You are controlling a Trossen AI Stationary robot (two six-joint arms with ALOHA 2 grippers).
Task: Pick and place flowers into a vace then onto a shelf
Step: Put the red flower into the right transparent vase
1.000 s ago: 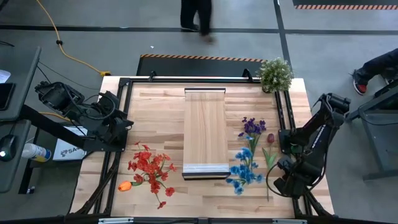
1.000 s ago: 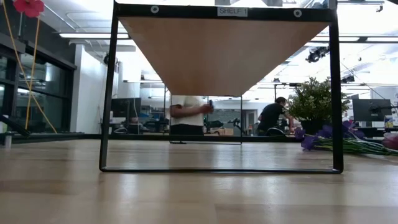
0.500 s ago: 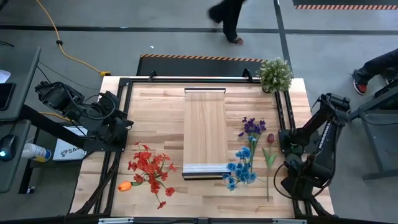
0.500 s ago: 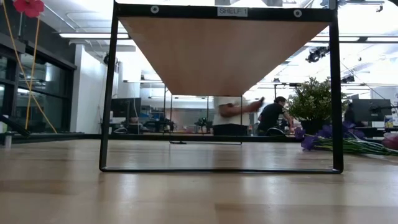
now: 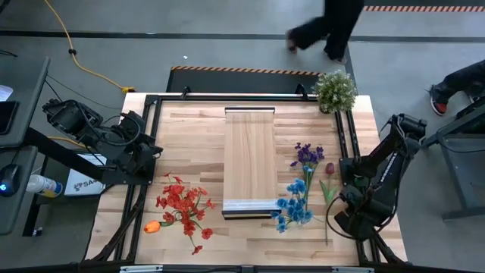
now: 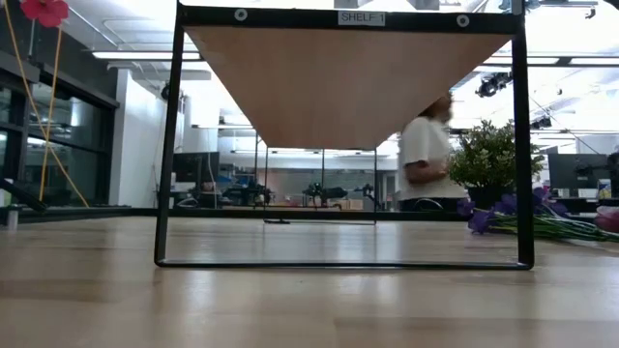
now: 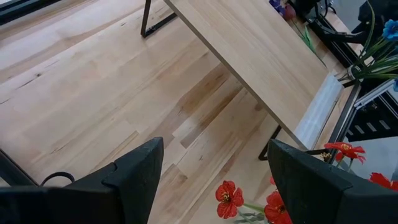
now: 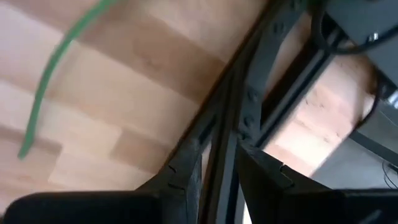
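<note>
The shelf [image 5: 250,161] is a raised light-wood plank with a pale near end strip, standing on a black frame in the middle of the table. Red flowers [image 5: 184,205] and an orange one [image 5: 152,226] lie to its left. Blue [image 5: 294,206], purple [image 5: 308,155] and dark-red [image 5: 329,168] flowers and a green leaf stem [image 5: 329,193] lie to its right. My left gripper [image 7: 211,180] is open and empty at the table's left edge [image 5: 148,152]. My right gripper [image 8: 217,168] hovers at the near right edge [image 5: 345,220] with a narrow gap, beside a green stem [image 8: 56,68]. No vase shows.
A bushy potted plant [image 5: 336,89] stands at the far right corner. Black frame rails [image 5: 350,144] run along the table's edges. A person walks past beyond the far edge [image 5: 333,30]. Bare wood lies left of the shelf [image 5: 189,144].
My right gripper has swung a little toward the table's right edge and come back. The blue flower heads have shifted slightly toward the shelf. A person has walked rightward behind the table.
</note>
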